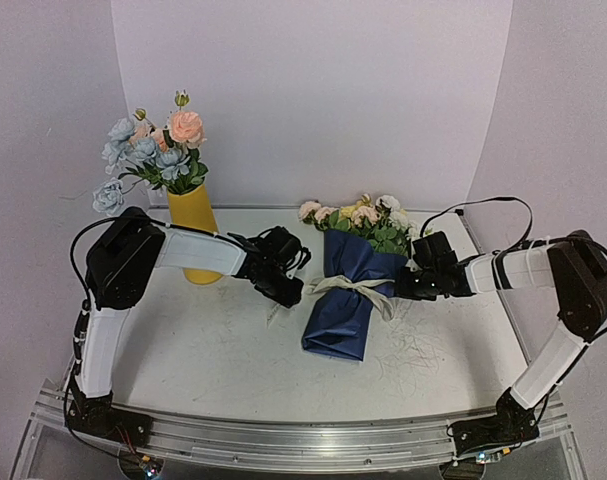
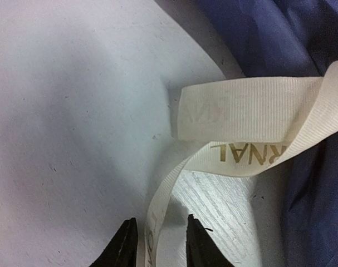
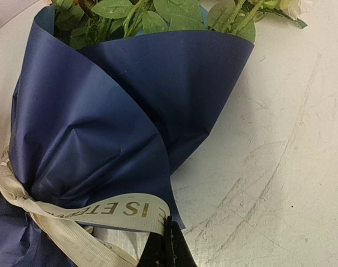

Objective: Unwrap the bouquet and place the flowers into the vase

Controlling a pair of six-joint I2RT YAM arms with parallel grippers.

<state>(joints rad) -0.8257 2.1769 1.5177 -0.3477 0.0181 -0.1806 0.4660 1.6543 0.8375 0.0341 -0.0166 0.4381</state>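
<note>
The bouquet (image 3: 102, 122) fills the left and centre of the frame, its dark blue paper (image 3: 174, 83) folded over itself, green leaves (image 3: 157, 16) poking out along the top edge. A cream ribbon (image 3: 102, 210) with gold lettering is knotted at lower left. At bottom centre, the gripper (image 3: 167, 245) has its jaws pressed together, tips at the ribbon's end. A scratched white table (image 3: 280, 156) lies at right.

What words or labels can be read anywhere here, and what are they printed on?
"IS ETER…": gold print on the cream ribbon tied round the bouquet, upside down in the right wrist view; the rest runs into the knot.
"…RNAL": same ribbon, left wrist view, also upside down.
Fainter letters showing through the ribbon's back: too blurred to read.
Nothing readable on the vase.
</note>
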